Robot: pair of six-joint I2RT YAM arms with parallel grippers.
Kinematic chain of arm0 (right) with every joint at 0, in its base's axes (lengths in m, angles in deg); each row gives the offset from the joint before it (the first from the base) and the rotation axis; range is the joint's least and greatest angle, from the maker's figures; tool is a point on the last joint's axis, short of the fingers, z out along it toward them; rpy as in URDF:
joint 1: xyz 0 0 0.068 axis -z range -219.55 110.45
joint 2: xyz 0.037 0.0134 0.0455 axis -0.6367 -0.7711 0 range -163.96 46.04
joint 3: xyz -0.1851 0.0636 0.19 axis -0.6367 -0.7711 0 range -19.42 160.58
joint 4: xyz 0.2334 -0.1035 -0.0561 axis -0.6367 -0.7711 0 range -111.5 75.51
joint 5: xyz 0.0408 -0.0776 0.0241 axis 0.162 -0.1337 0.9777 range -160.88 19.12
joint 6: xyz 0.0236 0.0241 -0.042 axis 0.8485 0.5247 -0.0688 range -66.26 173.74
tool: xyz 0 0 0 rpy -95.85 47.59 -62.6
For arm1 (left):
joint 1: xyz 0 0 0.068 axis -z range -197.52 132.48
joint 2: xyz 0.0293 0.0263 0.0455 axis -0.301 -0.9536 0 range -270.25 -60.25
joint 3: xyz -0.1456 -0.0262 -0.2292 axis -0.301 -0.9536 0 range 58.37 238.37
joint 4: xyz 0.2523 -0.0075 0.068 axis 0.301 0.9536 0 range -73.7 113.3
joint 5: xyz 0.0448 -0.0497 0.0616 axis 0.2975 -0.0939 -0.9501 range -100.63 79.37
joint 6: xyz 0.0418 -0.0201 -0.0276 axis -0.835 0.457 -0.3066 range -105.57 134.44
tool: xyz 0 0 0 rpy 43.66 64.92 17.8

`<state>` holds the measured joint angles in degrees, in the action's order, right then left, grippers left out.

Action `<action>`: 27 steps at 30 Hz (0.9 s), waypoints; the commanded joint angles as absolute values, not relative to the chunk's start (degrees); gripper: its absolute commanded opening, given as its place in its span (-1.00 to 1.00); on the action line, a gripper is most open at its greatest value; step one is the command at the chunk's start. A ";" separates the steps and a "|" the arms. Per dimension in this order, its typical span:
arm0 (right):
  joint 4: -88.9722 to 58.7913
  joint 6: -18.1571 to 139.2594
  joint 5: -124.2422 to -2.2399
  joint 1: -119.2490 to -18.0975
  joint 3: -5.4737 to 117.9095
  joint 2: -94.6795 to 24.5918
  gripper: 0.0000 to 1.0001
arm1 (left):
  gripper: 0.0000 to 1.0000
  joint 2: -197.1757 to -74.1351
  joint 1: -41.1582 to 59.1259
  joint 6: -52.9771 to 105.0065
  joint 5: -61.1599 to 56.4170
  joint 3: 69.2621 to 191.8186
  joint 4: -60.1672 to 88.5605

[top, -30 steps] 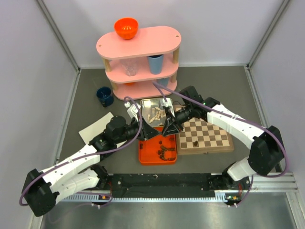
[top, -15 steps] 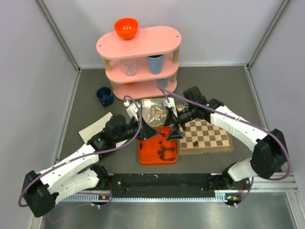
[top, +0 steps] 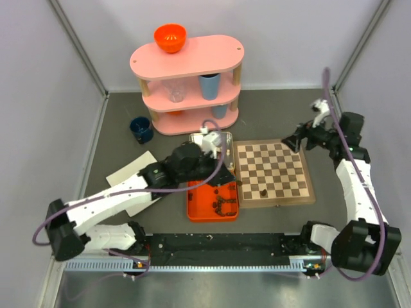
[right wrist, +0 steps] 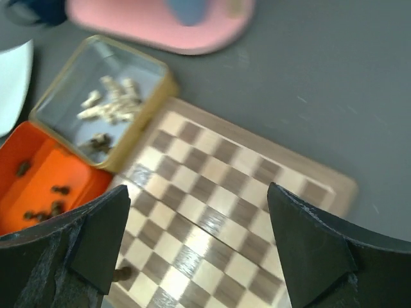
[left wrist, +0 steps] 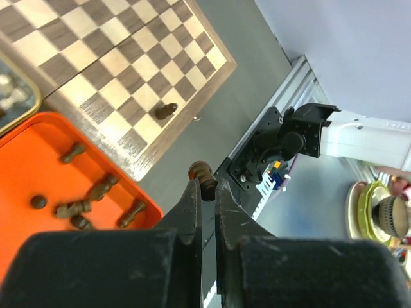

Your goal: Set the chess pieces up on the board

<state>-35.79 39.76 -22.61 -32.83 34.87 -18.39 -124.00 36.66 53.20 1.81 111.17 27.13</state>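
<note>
Over the bench, top view: one placed piece [top: 264, 192] is logged on the board [top: 272, 168], near its front edge; dark pieces [top: 221, 204] lie in the tray [top: 194, 210].

Left wrist: the left gripper [left wrist: 207, 185] is clenched on a held piece [left wrist: 201, 172].

Right wrist: the right gripper [right wrist: 199, 244] is spread and empty; cream pieces [right wrist: 109, 102] lie in the tin [right wrist: 162, 82].

Setup is judged barely begun.

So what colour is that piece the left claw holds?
The chess piece in the left gripper is dark brown; clearest in the left wrist view.
</note>
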 commanded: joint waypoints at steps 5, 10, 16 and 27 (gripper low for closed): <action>-29.17 52.69 -25.70 -18.10 32.88 -17.24 0.73 | -1.00 -145.57 47.42 44.85 -7.02 132.97 37.99; -30.23 51.80 -26.85 -17.84 33.41 -17.24 0.73 | -1.00 -160.25 51.21 40.46 -10.01 147.36 45.03; -30.67 51.63 -26.50 -17.84 33.58 -17.24 0.73 | -1.00 -172.12 52.88 36.41 -13.53 159.26 50.75; -30.84 51.54 -25.62 -17.84 33.67 -18.12 0.73 | -1.00 -181.09 52.97 33.25 -13.80 166.65 51.90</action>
<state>-31.99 51.39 -26.39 -18.12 32.31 -18.21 -179.38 52.96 35.36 -13.11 163.14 51.50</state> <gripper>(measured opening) 0.866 0.044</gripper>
